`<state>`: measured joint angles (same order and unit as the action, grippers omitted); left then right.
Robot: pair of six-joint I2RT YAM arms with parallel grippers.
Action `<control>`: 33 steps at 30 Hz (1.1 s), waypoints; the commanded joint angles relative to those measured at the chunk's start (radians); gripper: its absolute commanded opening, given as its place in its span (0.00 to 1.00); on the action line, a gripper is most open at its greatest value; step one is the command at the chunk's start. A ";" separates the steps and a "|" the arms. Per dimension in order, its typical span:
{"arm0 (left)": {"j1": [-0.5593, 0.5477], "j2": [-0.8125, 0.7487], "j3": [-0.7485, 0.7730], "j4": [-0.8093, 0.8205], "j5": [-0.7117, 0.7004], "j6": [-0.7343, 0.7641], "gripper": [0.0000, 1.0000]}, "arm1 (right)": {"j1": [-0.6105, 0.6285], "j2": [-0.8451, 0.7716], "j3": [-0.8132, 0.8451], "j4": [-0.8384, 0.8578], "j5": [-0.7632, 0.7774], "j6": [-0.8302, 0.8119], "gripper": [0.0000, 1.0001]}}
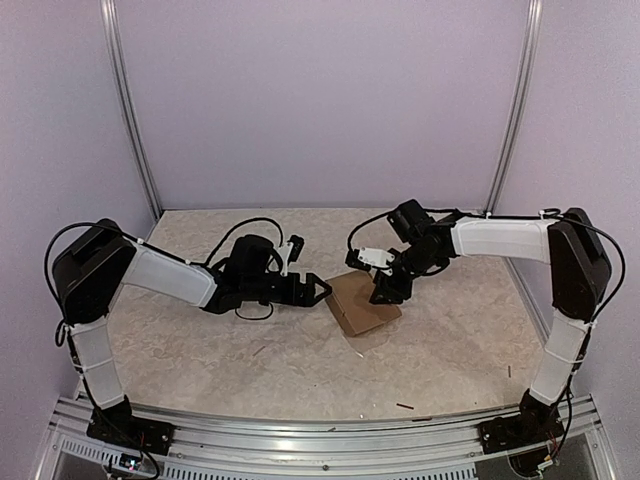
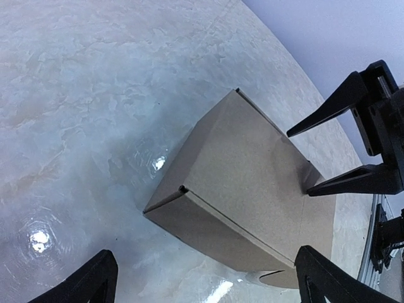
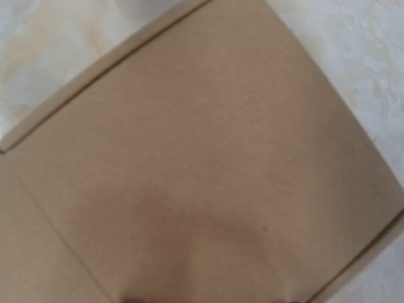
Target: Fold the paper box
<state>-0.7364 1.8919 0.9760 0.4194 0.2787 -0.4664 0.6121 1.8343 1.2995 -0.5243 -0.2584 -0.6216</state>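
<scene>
Cardboard box [image 1: 362, 303], centre of the overhead view: plain, unprinted brown, its shaded side a darker brown. Table [image 1: 200, 350]: pale beige with a faint cream marbled pattern, showing white glare spots at lower left of the left wrist view. Left arm [image 1: 170, 272] and right arm [image 1: 498, 238]: black joints, white sleeves, black cables. Walls [image 1: 320, 100]: uniform pale lilac. Rail [image 1: 320, 440] along the bottom edge and corner posts [image 1: 129, 110]: silver-grey. Small scraps [image 1: 404, 406] on the table: dark brown.

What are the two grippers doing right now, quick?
Left gripper: open, holding nothing.
Right gripper: at the box edge, fingers apart; whether it grips cannot be told.
</scene>
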 commanded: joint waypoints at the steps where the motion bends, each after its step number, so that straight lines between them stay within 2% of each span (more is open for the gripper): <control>1: -0.005 0.021 0.027 -0.054 -0.025 0.015 0.96 | -0.008 -0.031 0.038 -0.046 -0.018 0.045 0.56; 7: -0.004 -0.002 -0.003 -0.075 -0.056 0.008 0.96 | -0.086 -0.081 0.049 -0.069 -0.113 0.078 0.60; 13: -0.002 -0.074 -0.093 -0.073 -0.105 0.000 0.96 | -0.114 -0.023 0.077 -0.052 -0.145 0.128 0.55; 19: 0.006 -0.098 -0.108 -0.109 -0.110 0.005 0.96 | -0.116 0.083 0.172 -0.053 -0.178 0.175 0.47; 24: 0.007 -0.102 -0.128 -0.061 -0.003 -0.011 0.96 | -0.126 0.186 0.268 -0.087 -0.184 0.223 0.41; 27: 0.006 -0.102 -0.127 -0.037 0.061 -0.013 0.96 | -0.147 0.233 0.300 -0.154 -0.255 0.247 0.40; 33: 0.007 -0.078 -0.083 -0.017 0.150 -0.003 0.96 | -0.161 0.189 0.194 -0.266 -0.478 0.198 0.50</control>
<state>-0.7341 1.8091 0.8608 0.3721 0.3397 -0.4706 0.4614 2.0525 1.5593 -0.6708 -0.5644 -0.4061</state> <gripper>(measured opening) 0.958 0.477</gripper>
